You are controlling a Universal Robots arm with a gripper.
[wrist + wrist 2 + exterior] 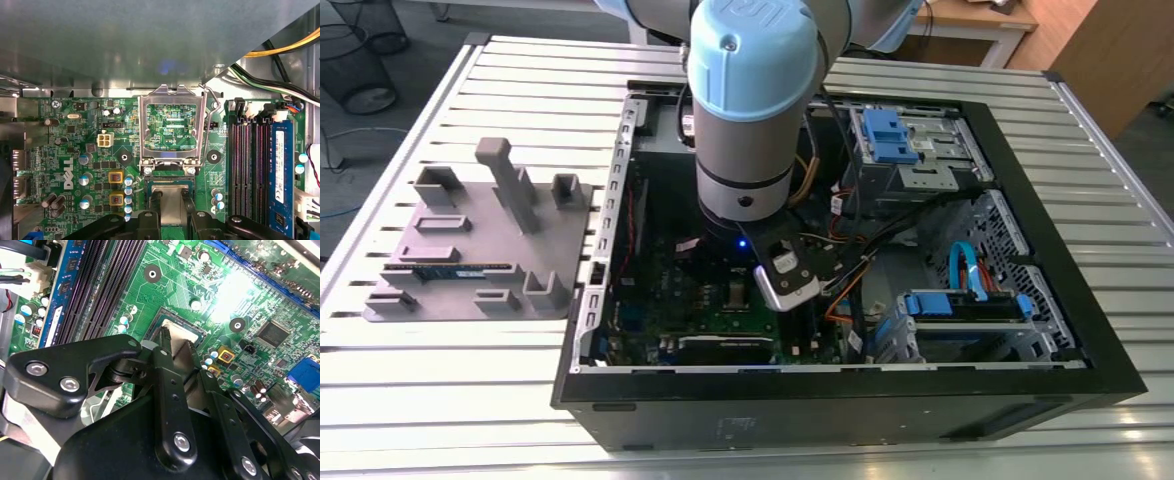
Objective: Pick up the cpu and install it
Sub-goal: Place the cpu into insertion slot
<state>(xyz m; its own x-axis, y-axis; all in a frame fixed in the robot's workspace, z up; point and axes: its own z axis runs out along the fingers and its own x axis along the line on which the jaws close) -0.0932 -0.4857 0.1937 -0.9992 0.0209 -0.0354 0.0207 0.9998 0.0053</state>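
My hand (pixel 170 196) was down inside the open computer case (pixel 854 405), its two black fingers (pixel 167 380) closed on the cpu (pixel 170 207) from either side. The silver chip sat between them right at the socket (pixel 170 179) on the green motherboard (pixel 75 150); whether it touched the socket I could not tell. The metal load plate (pixel 146 125) stood swung open just beside it. The grey tray (pixel 467 250) lay on the bench (pixel 454 390), outside the case
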